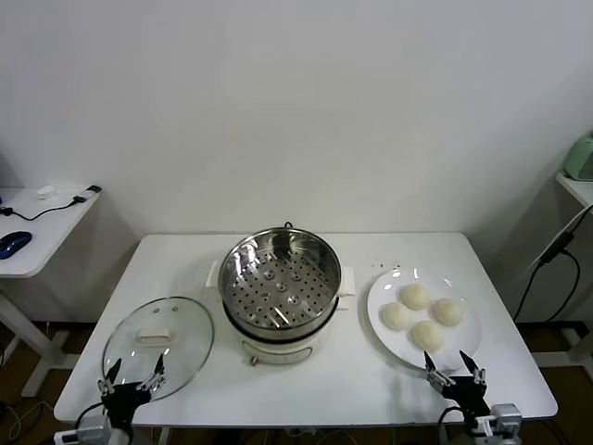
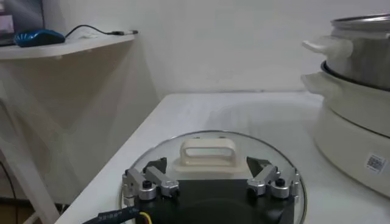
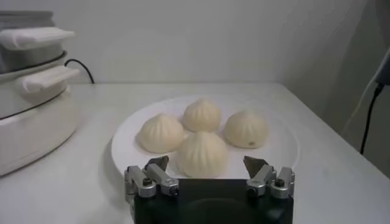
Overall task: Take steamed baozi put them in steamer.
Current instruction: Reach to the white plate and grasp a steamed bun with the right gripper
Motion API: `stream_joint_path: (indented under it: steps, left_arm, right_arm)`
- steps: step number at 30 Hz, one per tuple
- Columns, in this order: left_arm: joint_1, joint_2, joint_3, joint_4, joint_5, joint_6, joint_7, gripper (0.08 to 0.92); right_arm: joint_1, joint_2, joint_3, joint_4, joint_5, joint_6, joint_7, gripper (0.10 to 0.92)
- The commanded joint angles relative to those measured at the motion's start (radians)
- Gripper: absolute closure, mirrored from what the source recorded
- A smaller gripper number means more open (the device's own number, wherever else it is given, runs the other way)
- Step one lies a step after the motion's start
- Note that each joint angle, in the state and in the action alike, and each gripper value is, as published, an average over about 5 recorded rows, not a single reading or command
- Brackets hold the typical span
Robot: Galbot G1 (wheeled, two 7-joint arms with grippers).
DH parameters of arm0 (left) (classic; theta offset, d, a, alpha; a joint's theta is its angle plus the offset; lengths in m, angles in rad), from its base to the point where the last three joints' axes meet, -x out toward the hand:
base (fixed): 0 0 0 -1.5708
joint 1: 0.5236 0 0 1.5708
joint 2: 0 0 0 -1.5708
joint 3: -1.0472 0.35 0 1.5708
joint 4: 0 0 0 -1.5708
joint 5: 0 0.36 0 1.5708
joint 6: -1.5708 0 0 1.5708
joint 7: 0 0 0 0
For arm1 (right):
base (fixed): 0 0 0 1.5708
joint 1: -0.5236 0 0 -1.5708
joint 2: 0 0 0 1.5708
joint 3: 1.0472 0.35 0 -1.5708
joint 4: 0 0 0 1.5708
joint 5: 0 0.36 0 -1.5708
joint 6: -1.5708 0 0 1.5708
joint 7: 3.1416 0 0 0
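Several steamed baozi [image 1: 422, 314] [image 3: 202, 153] lie in a cluster on a white plate [image 1: 468, 348] [image 3: 128, 137] at the right of the table. The steamer [image 1: 281, 283] [image 2: 359, 61] stands at the table's middle, its perforated tray bare, its steel wall and cream handle [image 3: 36, 38] also showing in the right wrist view. My right gripper [image 1: 455, 364] [image 3: 207, 164] hovers open at the plate's near edge, just short of the closest bun, holding nothing. My left gripper [image 1: 131, 374] [image 2: 207, 164] is open at the near rim of the glass lid [image 1: 157, 343] [image 2: 207, 152].
A side desk [image 1: 37, 222] at the far left carries a blue mouse [image 1: 14, 243] and a cable. A black cord [image 1: 547, 260] hangs off the table's right side. Bare tabletop [image 1: 371, 380] lies between steamer and plate.
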Motion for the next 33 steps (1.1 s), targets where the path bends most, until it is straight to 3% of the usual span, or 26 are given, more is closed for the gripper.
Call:
stream_joint_path:
  steps: [1,6,9,18,23,26,33]
  left_arm:
    - [-0.004,0.001,0.009,-0.006,0.002,0.007,0.002,0.177]
    - [-0.009,0.000,0.018,-0.005,0.004,0.009,0.001,0.177]
    - [-0.010,0.007,0.020,0.001,0.006,0.007,0.001,0.177]
    - [-0.008,0.010,0.020,0.000,0.012,0.006,0.000,0.177]
    - [0.001,0.006,0.021,-0.002,0.016,0.003,0.000,0.177]
    - [0.004,0.005,0.021,0.001,0.018,-0.001,0.000,0.177]
    - [0.003,0.004,0.019,0.005,0.018,-0.005,0.002,0.177]
  right_arm:
    - [0.173,-0.102,-0.007,-0.019,-0.053,-0.085,0.001,0.203]
    - [0.421,-0.279,-0.103,-0.102,-0.074,-0.173,-0.036,0.203]
    - [0.607,-0.406,-0.239,-0.190,-0.079,-0.181,-0.136,0.203]
    - [1.216,-0.731,-0.891,-0.427,-0.147,-0.026,-0.766,0.203]
    - [1.712,-0.729,-1.430,-0.625,-0.219,0.183,-1.082,0.203]
    - [1.946,-0.669,-1.705,-0.723,-0.233,0.240,-1.175,0.203]
    - [2.212,-0.495,-2.116,-0.811,-0.137,0.161,-1.167,0.203]
